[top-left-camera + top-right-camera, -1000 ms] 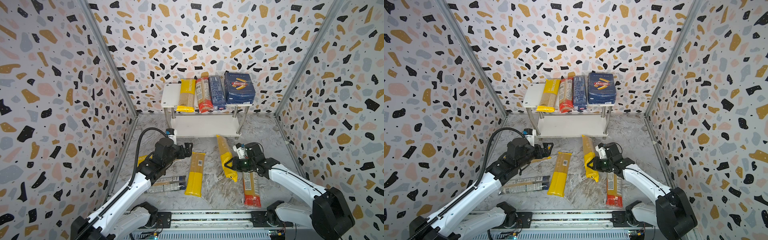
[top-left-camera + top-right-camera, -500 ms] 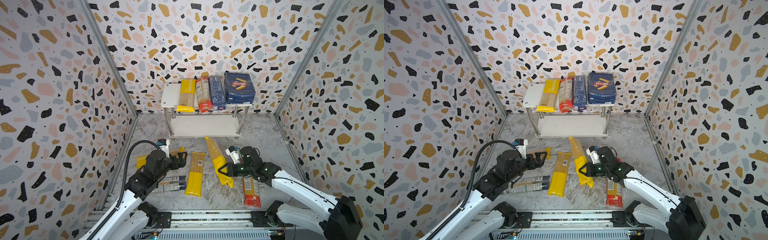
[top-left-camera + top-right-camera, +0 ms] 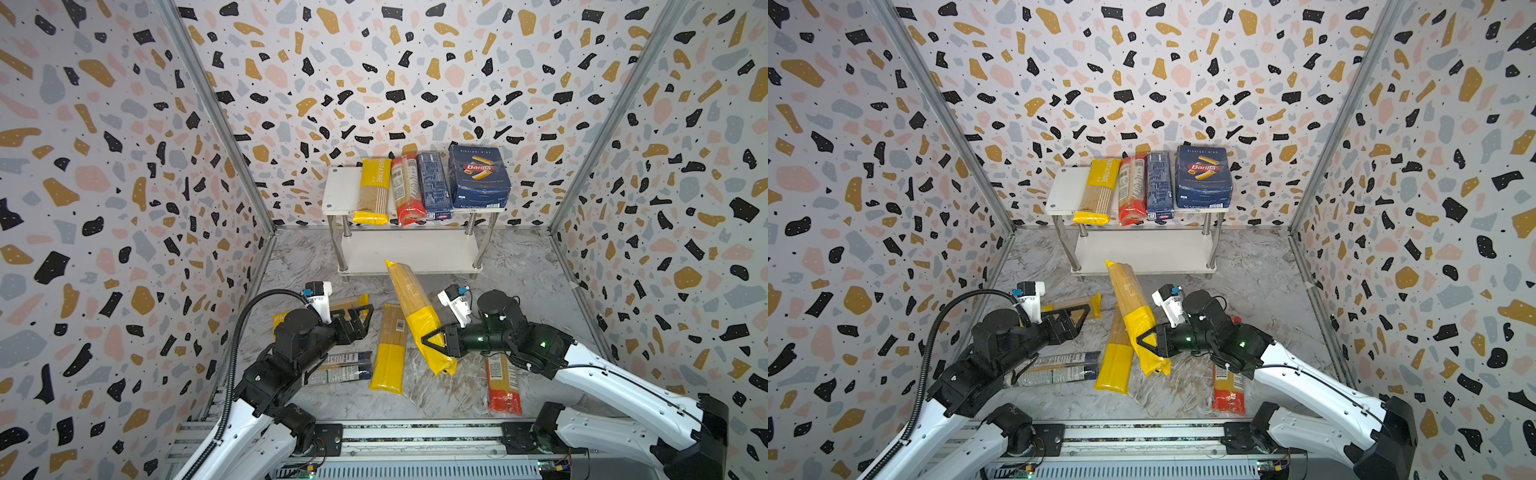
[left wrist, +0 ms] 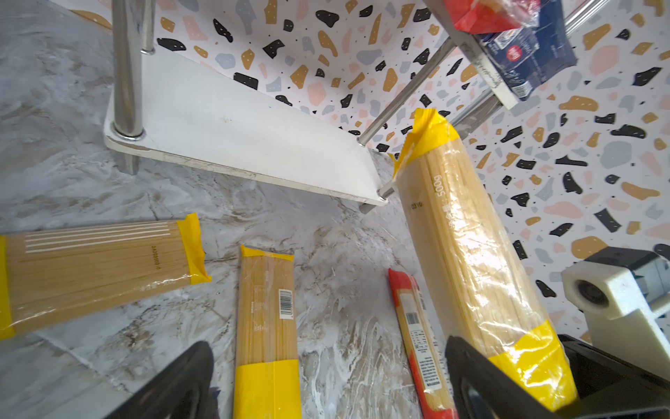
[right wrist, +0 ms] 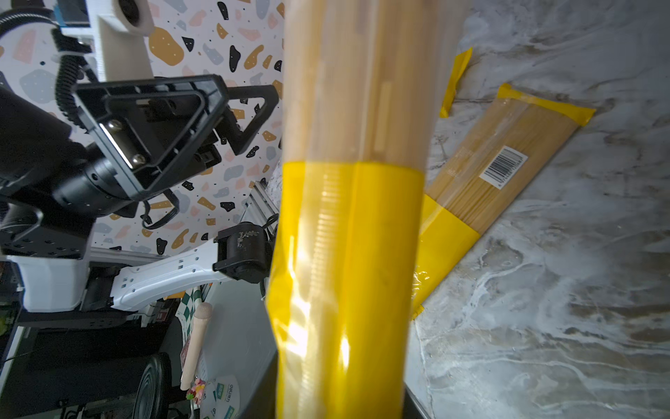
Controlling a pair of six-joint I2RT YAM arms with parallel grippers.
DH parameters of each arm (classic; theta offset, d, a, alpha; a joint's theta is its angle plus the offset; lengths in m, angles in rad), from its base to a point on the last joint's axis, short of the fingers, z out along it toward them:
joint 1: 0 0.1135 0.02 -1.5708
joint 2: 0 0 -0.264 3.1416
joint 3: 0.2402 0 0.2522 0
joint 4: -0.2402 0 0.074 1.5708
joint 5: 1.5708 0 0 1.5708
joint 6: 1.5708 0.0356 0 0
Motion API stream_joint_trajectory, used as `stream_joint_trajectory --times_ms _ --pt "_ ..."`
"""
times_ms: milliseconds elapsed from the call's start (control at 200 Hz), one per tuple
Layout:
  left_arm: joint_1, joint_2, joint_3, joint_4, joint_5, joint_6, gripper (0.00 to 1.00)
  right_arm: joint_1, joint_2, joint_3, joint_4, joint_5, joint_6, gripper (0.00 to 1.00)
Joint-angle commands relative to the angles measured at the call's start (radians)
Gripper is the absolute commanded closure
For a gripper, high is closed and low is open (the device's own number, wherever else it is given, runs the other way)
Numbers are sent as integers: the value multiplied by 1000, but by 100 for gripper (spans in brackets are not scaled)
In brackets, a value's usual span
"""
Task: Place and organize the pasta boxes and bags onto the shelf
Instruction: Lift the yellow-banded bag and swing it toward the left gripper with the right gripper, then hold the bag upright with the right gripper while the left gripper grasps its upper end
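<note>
The right gripper (image 3: 429,341) is clamped on the yellow band near the lower end of a held yellow bag (image 3: 409,297) of spaghetti. The bag hangs clear of the marble floor (image 3: 519,270) and is tilted. Read both top views as a dial with twelve toward the back wall. From the grip the bag runs up toward about eleven o'clock. Its far tip lies over the front edge of the lower board of the shelf (image 3: 343,193), and I cannot tell whether it touches the board.

Just beside the grip at nine o'clock, a barcoded yellow bag (image 3: 390,347) lies flat on the floor with its length pointing toward twelve. Farther out at about ten o'clock, well apart from the right gripper, is the left gripper (image 3: 358,318). Its jaws are spread wide with nothing between them, and it hovers over a crosswise yellow bag (image 4: 94,261) on the floor. At about eight o'clock a blue-ended bag (image 3: 345,368) lies on the floor, partly hidden under the left arm. At about four o'clock a red-ended bag (image 3: 500,382) lies flat, with its far part under the right arm.

At twelve o'clock the shelf stands against the back wall. Its top board carries four packs side by side. From the nine o'clock side to the three o'clock side they are a shelved yellow bag (image 3: 374,187), a shelved red bag (image 3: 405,189), a narrow blue box (image 3: 434,187) and a wide blue box (image 3: 478,176).
</note>
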Motion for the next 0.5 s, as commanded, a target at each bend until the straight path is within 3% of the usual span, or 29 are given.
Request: stream_joint_trajectory --times_ms 0,225,496 --pt "-4 -25 -24 83 78 -50 0 34 16 110 153 25 -44 86" --pt "-4 -72 -109 261 148 -180 1 96 142 208 211 52 -56 86" --pt "-4 -99 -127 306 151 -224 0 131 255 296 255 69 -62 87"
